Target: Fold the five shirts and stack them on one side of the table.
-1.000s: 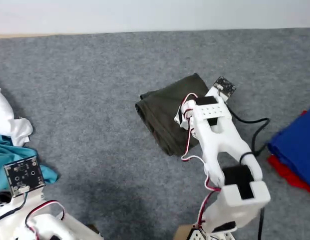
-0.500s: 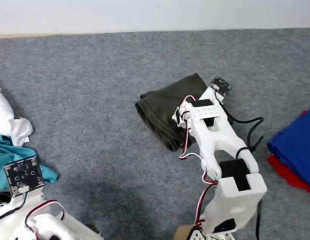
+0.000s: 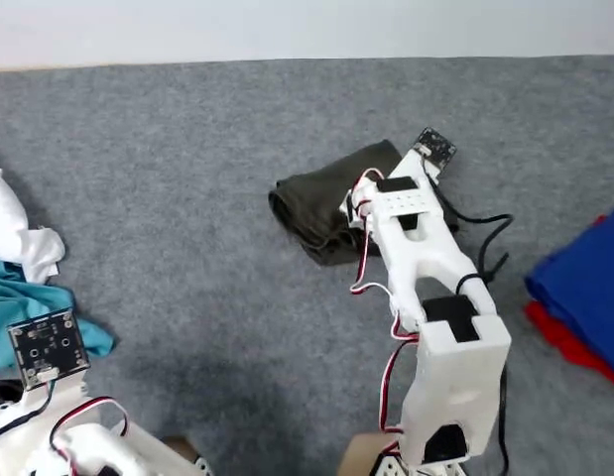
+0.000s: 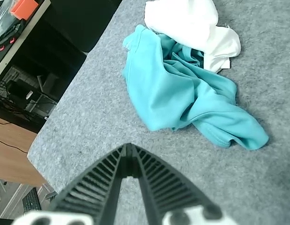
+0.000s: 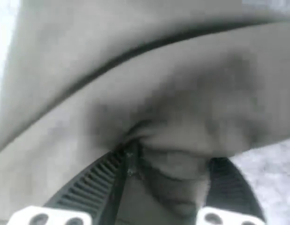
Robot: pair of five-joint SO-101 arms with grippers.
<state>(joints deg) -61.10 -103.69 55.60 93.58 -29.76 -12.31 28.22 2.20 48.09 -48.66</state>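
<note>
A dark olive shirt (image 3: 316,201) lies bunched near the middle of the grey table (image 3: 187,178). My right arm (image 3: 418,253) stretches over its right part. In the right wrist view my right gripper (image 5: 170,171) is closing on a fold of the dark olive shirt (image 5: 149,108), which bulges between the ribbed fingers (image 5: 105,180). A crumpled teal shirt (image 4: 182,93) and a white shirt (image 4: 187,21) lie together at the table's left edge. My left gripper (image 4: 130,149) hangs shut a little short of them, holding nothing.
A folded blue shirt (image 3: 584,283) rests on a red one (image 3: 569,342) at the right edge. The left arm's base and camera board (image 3: 47,347) sit at the front left. The table's left edge (image 4: 72,98) drops off beside the teal shirt.
My right arm has pushed farther from the front edge with the dark shirt's near edge between its open fingers, so the shirt is now shorter and more bunched. The left arm has not moved.
</note>
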